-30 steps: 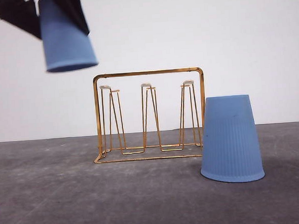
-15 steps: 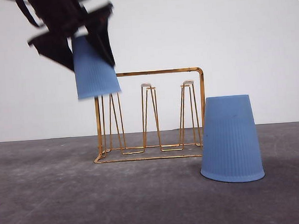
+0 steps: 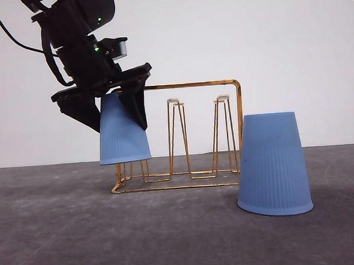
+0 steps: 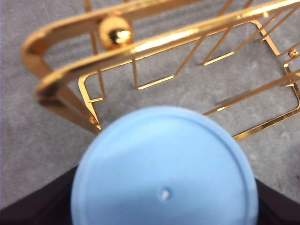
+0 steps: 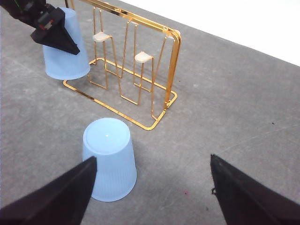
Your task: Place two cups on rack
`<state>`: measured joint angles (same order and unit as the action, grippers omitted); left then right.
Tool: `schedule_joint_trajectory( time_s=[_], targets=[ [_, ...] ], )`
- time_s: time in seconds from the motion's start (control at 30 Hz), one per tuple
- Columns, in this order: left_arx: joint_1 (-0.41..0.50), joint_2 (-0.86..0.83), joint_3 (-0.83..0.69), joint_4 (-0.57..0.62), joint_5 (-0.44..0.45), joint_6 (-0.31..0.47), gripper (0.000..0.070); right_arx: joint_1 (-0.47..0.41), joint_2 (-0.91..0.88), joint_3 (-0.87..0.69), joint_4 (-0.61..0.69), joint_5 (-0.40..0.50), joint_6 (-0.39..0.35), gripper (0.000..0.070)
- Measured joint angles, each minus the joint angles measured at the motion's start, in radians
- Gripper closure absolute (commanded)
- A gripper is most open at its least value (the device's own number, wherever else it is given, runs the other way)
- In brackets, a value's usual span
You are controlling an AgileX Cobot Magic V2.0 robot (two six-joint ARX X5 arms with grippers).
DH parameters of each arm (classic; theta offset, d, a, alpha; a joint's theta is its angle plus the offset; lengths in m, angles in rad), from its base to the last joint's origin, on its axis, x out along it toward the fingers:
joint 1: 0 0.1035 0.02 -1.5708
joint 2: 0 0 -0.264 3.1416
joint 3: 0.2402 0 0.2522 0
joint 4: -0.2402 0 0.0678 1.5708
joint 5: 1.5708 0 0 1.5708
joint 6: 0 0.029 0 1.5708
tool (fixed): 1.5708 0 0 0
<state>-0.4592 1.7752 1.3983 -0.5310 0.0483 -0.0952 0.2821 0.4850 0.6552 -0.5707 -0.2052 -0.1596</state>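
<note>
The left gripper [image 3: 116, 106] grips a cup [image 3: 123, 134] upside down over the rack's [image 3: 178, 135] left end prong; lower it straight, then let go.

light-blue ribbed cups [image 3: 273, 165], gold wire rack [image 3: 204, 134], grey table [image 3: 63, 235]

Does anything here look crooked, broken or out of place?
Nothing looks broken or spilled. The held cup hangs slightly tilted in the left pincer over the rack. The other cup stands upside down on the table, beside the rack.
</note>
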Motion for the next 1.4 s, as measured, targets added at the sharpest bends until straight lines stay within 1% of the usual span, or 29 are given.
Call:
schedule_joint_trajectory(
  time_s=[0.07, 0.13, 0.37, 0.43, 0.47, 0.53, 0.63, 0.83, 0.93, 1.03, 1.13, 1.2, 1.33, 1.4],
  targets=[
    [-0.002, 0.0, 0.005, -0.017, 0.0, 0.0, 0.0132, 0.0, 0.0, 0.0, 0.0, 0.0, 0.0, 0.0211],
    [-0.003, 0.0, 0.027, -0.082, 0.0, 0.0, 0.014, 0.0, 0.0, 0.0, 0.0, 0.0, 0.0, 0.0211],
    [-0.003, -0.005, 0.26, -0.49, 0.009, 0.009, 0.016, 0.0, 0.0, 0.0, 0.0, 0.0, 0.0, 0.0211],
    [-0.003, -0.025, 0.269, -0.57, 0.033, 0.019, 0.021, 0.0, 0.0, 0.0, 0.0, 0.0, 0.002, 0.0211],
    [-0.003, -0.038, 0.267, -0.607, 0.052, 0.023, 0.0253, 0.0, 0.0, 0.0, 0.0, -0.001, 0.004, 0.0211],
    [-0.003, -0.074, 0.249, -0.631, 0.082, 0.028, 0.031, 0.0, 0.001, 0.0, 0.0, -0.003, 0.007, 0.0211],
    [-0.003, -0.158, 0.187, -0.587, 0.104, 0.029, 0.0317, 0.0, 0.011, 0.0, 0.0, -0.015, 0.014, 0.0211],
    [0.0, -0.381, -0.089, -0.392, 0.108, 0.019, 0.0316, 0.0, 0.078, 0.0, 0.0, -0.062, 0.062, 0.0211],
    [0.005, -0.495, -0.255, -0.289, 0.108, -0.014, 0.0316, 0.0, 0.138, 0.0, 0.001, -0.103, 0.082, 0.0211],
    [0.006, -0.614, -0.412, -0.226, 0.108, -0.066, 0.0316, 0.0, 0.216, 0.0, 0.014, -0.135, 0.09, 0.0209],
    [0.007, -0.722, -0.541, -0.191, 0.106, -0.114, 0.0317, 0.009, 0.301, 0.0, 0.05, -0.141, 0.094, 0.0207],
    [0.006, -0.779, -0.599, -0.196, 0.093, -0.132, 0.0316, 0.022, 0.364, 0.0, 0.087, -0.141, 0.098, 0.0191],
    [0.007, -0.843, -0.629, -0.206, 0.044, -0.142, 0.0316, 0.052, 0.485, 0.0, 0.183, -0.14, 0.105, 0.0109],
    [0.007, -0.86, -0.629, -0.19, 0.035, -0.144, 0.0316, 0.071, 0.551, 0.0, 0.24, -0.136, 0.106, 0.0098]
  ],
)
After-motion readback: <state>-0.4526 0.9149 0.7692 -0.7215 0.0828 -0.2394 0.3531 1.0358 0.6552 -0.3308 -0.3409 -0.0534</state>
